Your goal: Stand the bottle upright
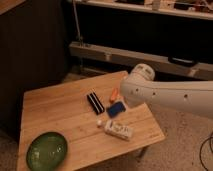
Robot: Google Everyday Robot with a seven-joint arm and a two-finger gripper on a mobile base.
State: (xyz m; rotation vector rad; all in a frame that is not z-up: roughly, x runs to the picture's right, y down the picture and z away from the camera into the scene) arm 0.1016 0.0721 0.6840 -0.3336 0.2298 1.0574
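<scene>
The bottle is small, white and boxy with faint dark print. It lies on its side near the front right of the wooden table, with its small white cap pointing left. A thick white arm link reaches in from the right, and its rounded end hangs over the table's right edge, above and behind the bottle. My gripper is not in view; only this arm link shows.
A black ridged block, a blue pad and an orange item lie mid-table behind the bottle. A green bowl sits at the front left corner. A dark cabinet and a metal rail stand behind the table.
</scene>
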